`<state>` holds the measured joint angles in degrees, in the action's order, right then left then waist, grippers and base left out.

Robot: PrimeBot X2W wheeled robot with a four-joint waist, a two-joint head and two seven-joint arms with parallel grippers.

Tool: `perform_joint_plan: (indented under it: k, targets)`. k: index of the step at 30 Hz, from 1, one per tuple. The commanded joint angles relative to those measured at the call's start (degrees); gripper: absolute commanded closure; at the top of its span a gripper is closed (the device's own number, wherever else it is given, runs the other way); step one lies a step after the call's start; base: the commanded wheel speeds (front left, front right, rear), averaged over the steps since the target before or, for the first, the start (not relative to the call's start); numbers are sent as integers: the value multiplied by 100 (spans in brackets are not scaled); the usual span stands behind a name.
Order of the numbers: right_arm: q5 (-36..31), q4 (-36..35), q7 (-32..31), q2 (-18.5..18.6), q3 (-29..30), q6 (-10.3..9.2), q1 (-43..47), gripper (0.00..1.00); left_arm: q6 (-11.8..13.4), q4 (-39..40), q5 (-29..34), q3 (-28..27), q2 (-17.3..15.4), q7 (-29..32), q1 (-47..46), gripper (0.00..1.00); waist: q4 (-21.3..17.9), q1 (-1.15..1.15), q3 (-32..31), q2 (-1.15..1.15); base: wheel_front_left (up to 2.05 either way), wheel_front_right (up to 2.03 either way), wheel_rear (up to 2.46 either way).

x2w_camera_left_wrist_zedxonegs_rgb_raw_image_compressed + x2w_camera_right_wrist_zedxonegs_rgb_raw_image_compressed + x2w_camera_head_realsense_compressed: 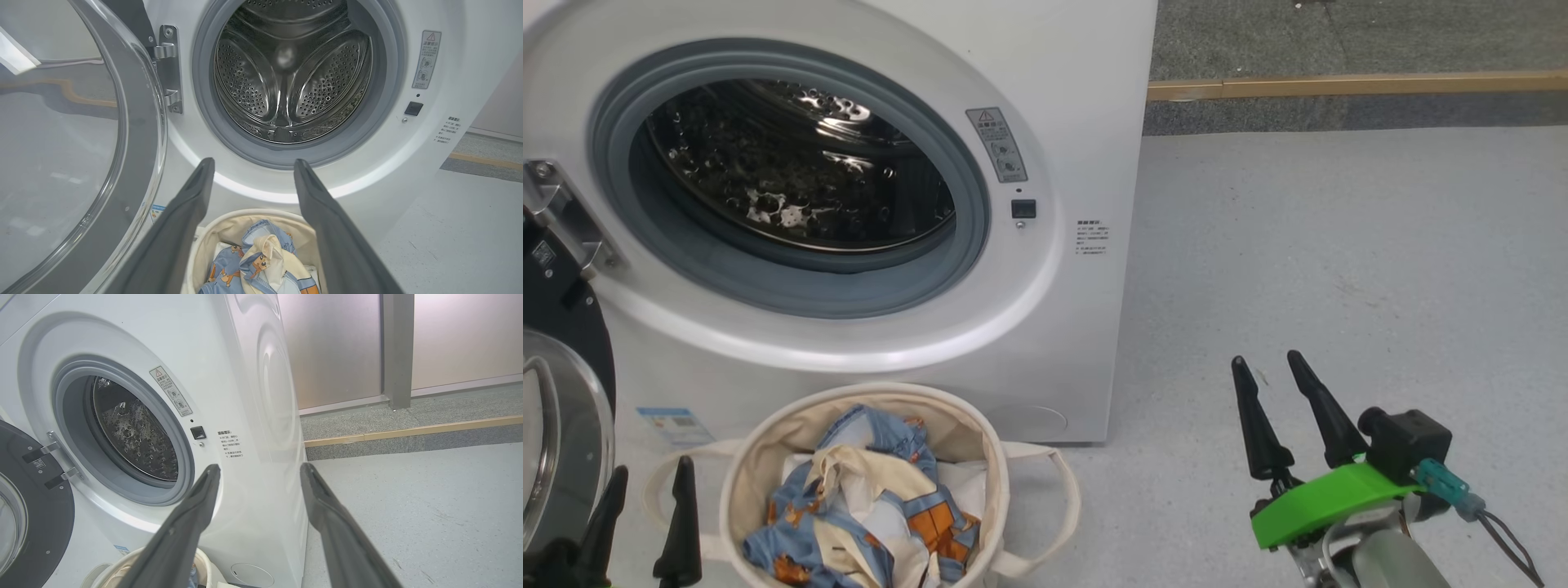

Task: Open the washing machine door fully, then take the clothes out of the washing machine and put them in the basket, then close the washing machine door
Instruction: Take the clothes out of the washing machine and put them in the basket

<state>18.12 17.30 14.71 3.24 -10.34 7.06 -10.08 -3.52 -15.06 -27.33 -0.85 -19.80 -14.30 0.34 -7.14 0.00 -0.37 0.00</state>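
The white washing machine point(1078, 114) point(470, 53) point(253, 375) stands with its steel drum point(800, 163) point(290, 73) point(135, 433) bare inside. Its door point(560, 392) point(73, 143) point(28, 506) hangs swung open at the left. Light blue clothes point(866, 498) point(257, 261) with orange animals lie in the cream basket point(988, 457) point(229, 224) point(122, 567) on the floor before the washer. My left gripper point(654, 474) point(253, 163) is open above the basket's near left side, holding nothing. My right gripper point(1266, 359) point(261, 469) is open over the floor, right of the washer.
Grey floor point(1339, 269) stretches to the right of the washer. A wooden strip point(1356, 84) point(412, 430) crosses the floor behind it, with pale wall panels point(466, 335) beyond. A blue sticker point(668, 425) sits low on the washer's front.
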Motion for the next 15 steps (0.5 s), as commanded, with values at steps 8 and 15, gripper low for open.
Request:
perform_joint_plan:
  k: [8, 15]
  targets:
    - [-58, -158, 29, -36, -95, 43, -83, 0, -52, 168, 69, -342, -180, -70, -80, 0, 9, 0, -14, 0, 0, 0, 0]
    - [-64, -156, 29, -35, -87, 43, -105, 0, -92, 187, 211, -358, -185, -70, -110, 0, 15, 0, 2, 0, 0, 0, 0]
